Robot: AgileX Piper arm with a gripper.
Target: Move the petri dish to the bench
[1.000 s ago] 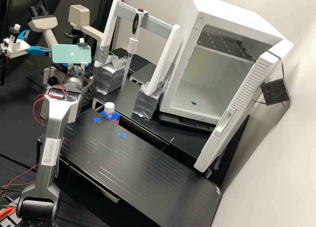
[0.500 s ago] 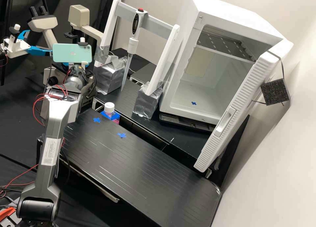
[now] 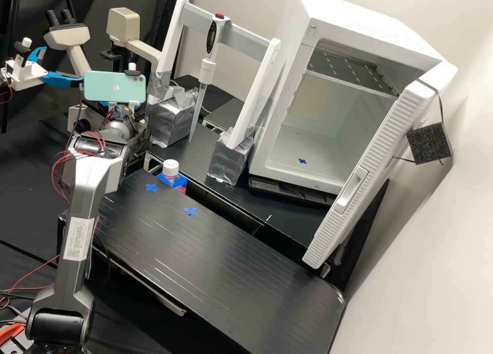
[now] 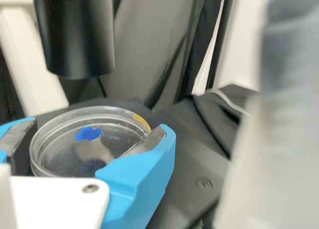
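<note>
Gripper: the gripper (image 4: 88,140) is closed on the petri dish (image 4: 65,120), a dark pad at either side of the rim, a grip that likely spares the flat faces and keeps the dish steady.
Petri dish: held between the two blue fingers near the microscope (image 3: 77,45), away from the bench (image 3: 221,261); a blue mark (image 4: 88,134) appears within its outline, on it or beneath it, I cannot tell which.
Dark cylinder: this part (image 4: 75,34) stands close to the dish; careless lifting could knock the rim against it.
Tape crosses: one (image 3: 150,187) lies near the bottle (image 3: 170,169), a second (image 3: 190,210) farther along; they probably mark setting-down places.
Bottle: white-capped, at the bench's edge, a thing to skirt on approach.
Pipette: hung upright (image 3: 209,61) in its white frame (image 3: 264,81), beyond the bottle.
Incubator: door (image 3: 375,153) swung wide, well apart from the gripper.
</note>
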